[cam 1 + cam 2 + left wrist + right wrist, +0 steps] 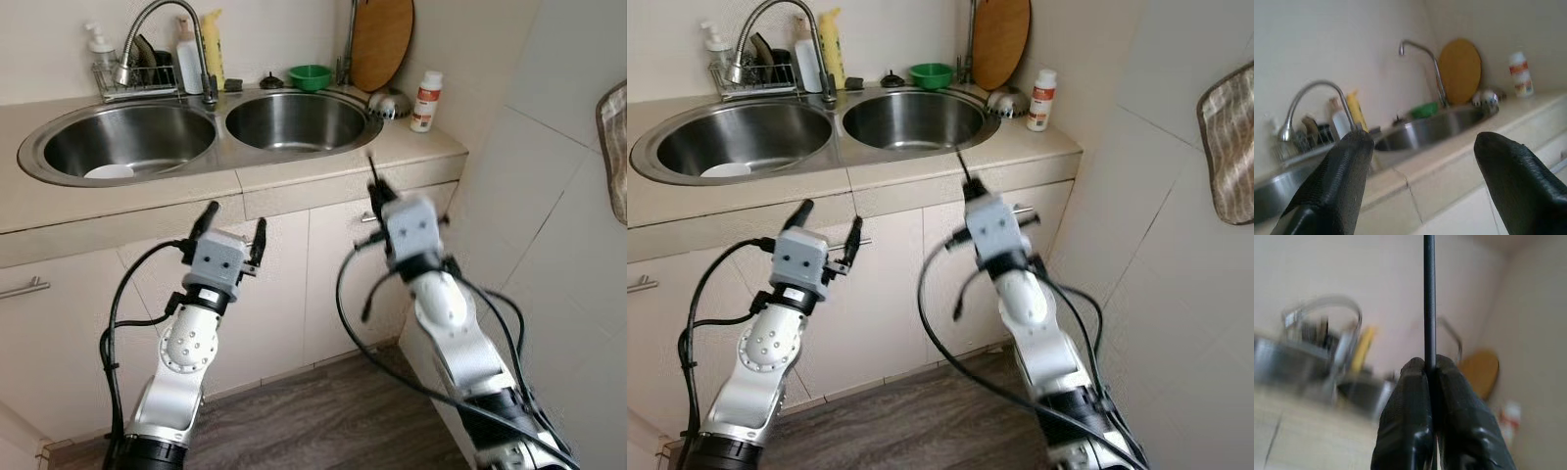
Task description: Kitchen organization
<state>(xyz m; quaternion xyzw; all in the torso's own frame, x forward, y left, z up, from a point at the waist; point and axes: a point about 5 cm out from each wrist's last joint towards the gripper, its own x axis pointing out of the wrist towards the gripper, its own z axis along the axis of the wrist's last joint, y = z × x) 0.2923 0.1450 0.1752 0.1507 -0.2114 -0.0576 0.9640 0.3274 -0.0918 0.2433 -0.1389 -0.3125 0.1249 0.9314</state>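
Green bowl [311,76] at top centre, yellow bottle [213,47] beside it, brown cutting board [380,41], beige surface [411,143].

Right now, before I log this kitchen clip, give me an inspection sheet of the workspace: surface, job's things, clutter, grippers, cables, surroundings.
Surface: beige countertop with a double steel sink.
Job's things: white dish in the robot's-left basin; green bowl, steel bowl and white bottle on the counter.
Clutter: wire rack with bottles behind the sink; round wooden board leaning on the wall.
Grippers: left gripper open, before the cabinet; right gripper shut on a thin black rod, raised near the counter edge.
Cables: black cables looped along both arms.
Surroundings: cabinet doors, wood floor, cloth hanging on the tiled wall.
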